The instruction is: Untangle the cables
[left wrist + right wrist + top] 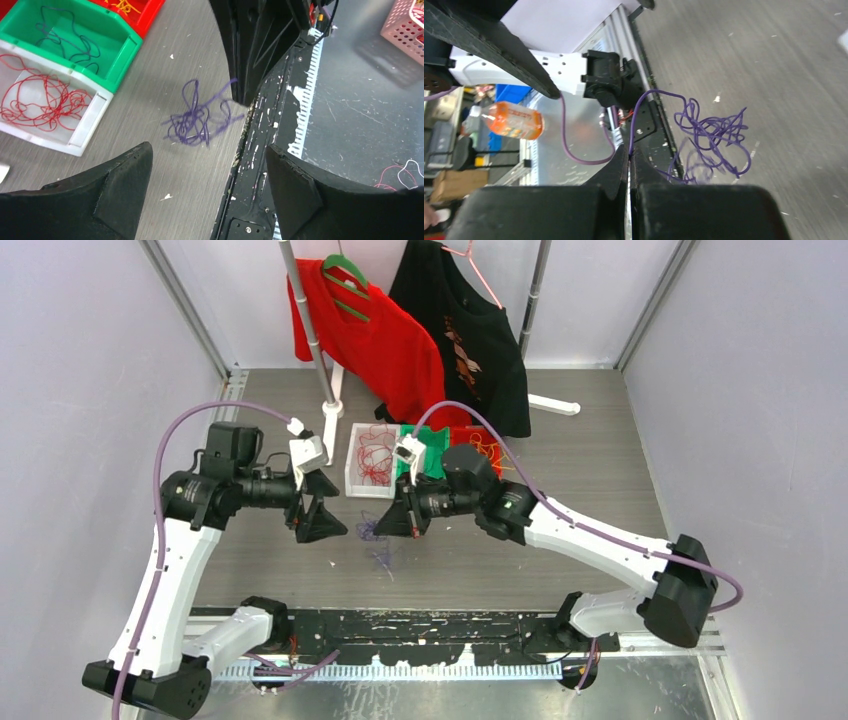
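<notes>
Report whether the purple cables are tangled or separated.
Tangled: the purple cables form one knotted clump, a strand pinched in the shut right gripper.

red bin: cut off | purple cables: lower loops blurred

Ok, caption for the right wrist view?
Right claw shut on one strand of a tangled purple cable bundle over the grey table.

purple cables: between left gripper and right gripper (loose tangle) | red cables: in white bin
</notes>
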Robot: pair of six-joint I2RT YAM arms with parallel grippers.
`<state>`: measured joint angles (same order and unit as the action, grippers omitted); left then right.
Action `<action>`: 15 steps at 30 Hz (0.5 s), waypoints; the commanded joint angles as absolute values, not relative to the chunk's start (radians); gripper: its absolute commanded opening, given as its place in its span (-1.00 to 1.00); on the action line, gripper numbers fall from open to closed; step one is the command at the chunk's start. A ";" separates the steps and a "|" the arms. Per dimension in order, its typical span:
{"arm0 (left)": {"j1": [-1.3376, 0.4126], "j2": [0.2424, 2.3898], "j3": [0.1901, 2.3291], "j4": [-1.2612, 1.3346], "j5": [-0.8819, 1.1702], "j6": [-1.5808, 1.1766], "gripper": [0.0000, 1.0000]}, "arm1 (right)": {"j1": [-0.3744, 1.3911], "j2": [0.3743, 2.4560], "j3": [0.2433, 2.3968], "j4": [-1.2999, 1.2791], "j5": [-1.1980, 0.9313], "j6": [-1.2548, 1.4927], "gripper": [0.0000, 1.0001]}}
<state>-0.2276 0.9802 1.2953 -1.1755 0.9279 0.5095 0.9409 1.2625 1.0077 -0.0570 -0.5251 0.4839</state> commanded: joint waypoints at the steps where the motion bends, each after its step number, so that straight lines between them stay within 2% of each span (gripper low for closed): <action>1: -0.237 0.963 1.264 -1.089 1.036 0.510 0.63 | 0.975 1.305 1.106 0.028 -0.645 0.529 -0.98; 9: -0.260 0.940 1.201 -1.144 0.974 0.749 0.53 | 0.989 1.379 1.140 0.122 -0.721 0.616 -0.98; 13: -0.266 0.888 1.160 -1.028 0.916 0.728 0.34 | 0.996 1.414 1.162 0.140 -0.741 0.644 -0.98; 15: -0.275 0.867 1.145 -0.982 0.920 0.710 0.31 | 0.997 1.430 1.176 0.140 -0.744 0.656 -0.98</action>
